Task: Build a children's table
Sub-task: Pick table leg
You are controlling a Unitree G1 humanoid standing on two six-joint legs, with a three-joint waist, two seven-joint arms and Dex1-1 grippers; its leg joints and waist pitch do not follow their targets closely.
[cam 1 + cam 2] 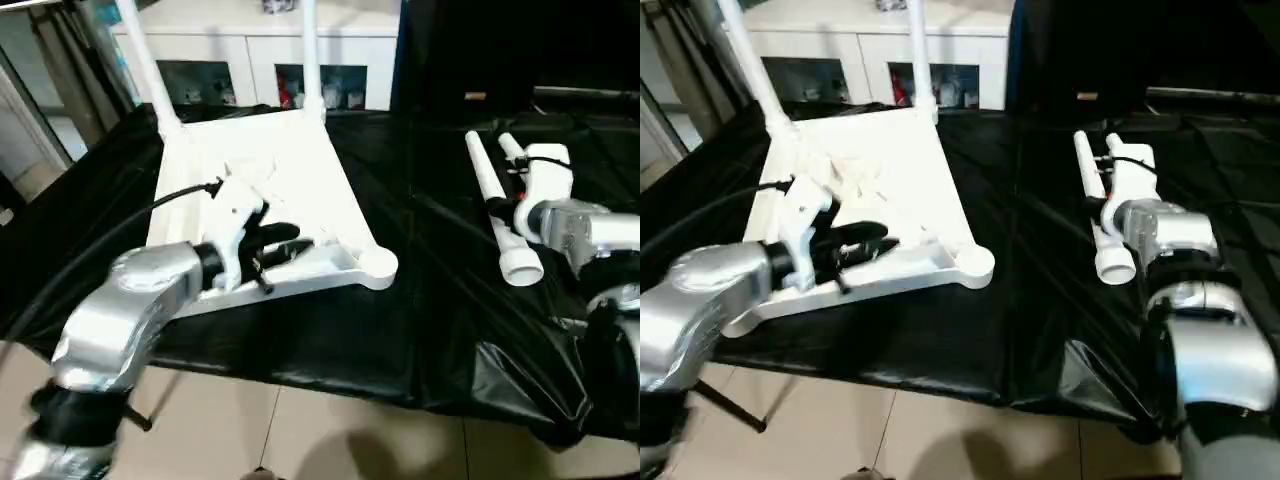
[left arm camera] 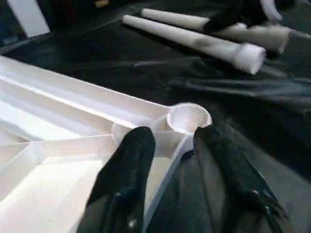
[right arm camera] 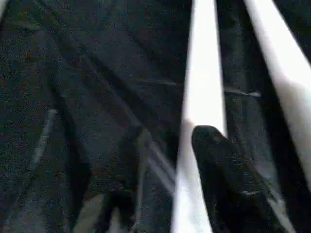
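The table top [image 1: 270,180] lies upside down on the black sheet [image 1: 420,330], ribbed underside up. Two legs [image 1: 310,50] stand fitted at its far corners. Two loose legs [image 1: 495,205] lie side by side on the sheet, well apart from the top, on the robot's right.

The left gripper [image 2: 175,160] is above the near edge of the top. Its fingers [image 2: 129,170] are spread, both held in the air above the edge rib without visibly clamping it. The empty near-right socket [image 2: 188,117] lies just beyond the fingertips.

The right gripper [image 3: 194,160] is down over the loose legs. One dark finger [image 3: 218,165] rests against the nearer tube; whether the fingers have closed on it cannot be told.

Judgement: the step in hand is picking up a loose leg for the open near-right socket. To do it well, the right gripper should take one tube only, near its middle so it does not tip, and keep clear of its neighbour, which may roll if nudged. The fitting end should be checked before it is carried over. The left gripper should close firmly on the rim so the top does not slide on the slick sheet when the leg is pressed or turned in. The leg should enter the socket upright, not canted.
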